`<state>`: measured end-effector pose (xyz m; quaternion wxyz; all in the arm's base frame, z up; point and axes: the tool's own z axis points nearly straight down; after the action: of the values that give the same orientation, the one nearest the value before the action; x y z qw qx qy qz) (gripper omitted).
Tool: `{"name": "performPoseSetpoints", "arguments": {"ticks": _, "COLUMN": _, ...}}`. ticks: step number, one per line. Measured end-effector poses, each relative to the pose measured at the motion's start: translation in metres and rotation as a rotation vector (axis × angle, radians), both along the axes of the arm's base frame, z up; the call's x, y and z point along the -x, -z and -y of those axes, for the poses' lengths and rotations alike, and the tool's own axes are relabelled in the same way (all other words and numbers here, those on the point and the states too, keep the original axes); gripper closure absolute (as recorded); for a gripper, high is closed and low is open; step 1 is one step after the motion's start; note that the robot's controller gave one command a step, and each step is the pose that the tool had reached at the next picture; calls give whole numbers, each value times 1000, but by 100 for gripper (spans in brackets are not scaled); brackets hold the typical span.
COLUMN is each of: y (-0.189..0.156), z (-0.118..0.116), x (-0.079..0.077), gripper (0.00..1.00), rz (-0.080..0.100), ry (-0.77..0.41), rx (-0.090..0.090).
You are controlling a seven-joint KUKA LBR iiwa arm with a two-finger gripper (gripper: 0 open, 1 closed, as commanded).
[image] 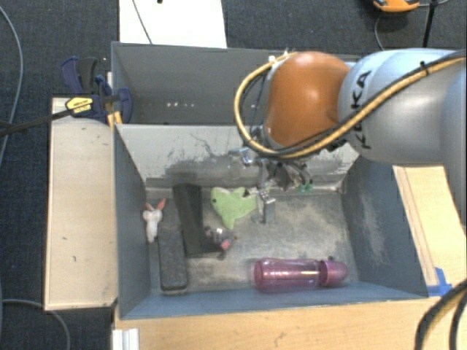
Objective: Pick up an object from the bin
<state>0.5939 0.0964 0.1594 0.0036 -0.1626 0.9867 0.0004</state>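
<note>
Low toward the back of the bin [376, 221], gripper [264, 211] hanging tip-down beneath the orange wrist cover [303, 97], tip right at the right edge of a light-green lump [232, 205]; touching or barely apart, cannot tell which. Spread or clenched: cannot tell either, the tip too small and dark to read. Light-green lump soft-looking and crumpled, lying on the bin floor a little left of centre, near the back wall. Just left of it, a black flat block [191, 219], long side running front to back, with a small pink-and-grey bit [220, 240] at its right front corner. Further left, a dark grey bar [172, 262] along the left wall, and behind it a small white figure [152, 222] with pink marks. Well apart, along the front wall, a translucent purple bottle [298, 273] lying on its side, narrower end pointing right. Cables [244, 100] looped round the orange cover, grey arm [408, 108] reaching in from the right.
</note>
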Motion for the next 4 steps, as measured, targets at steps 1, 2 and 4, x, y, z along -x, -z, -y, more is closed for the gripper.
{"name": "performPoseSetpoints", "arguments": {"ticks": 1, "y": 72, "z": -8, "x": -1, "gripper": 0, "rz": 12, "ry": -33, "rx": -3}}
{"name": "performPoseSetpoints", "arguments": {"ticks": 2, "y": 87, "z": -4, "x": 3, "gripper": 100, "rz": 8, "ry": -51, "rx": -3}}
{"name": "performPoseSetpoints", "arguments": {"ticks": 4, "y": 84, "z": -4, "x": 4, "gripper": 100, "rz": 4, "ry": -49, "rx": -2}}
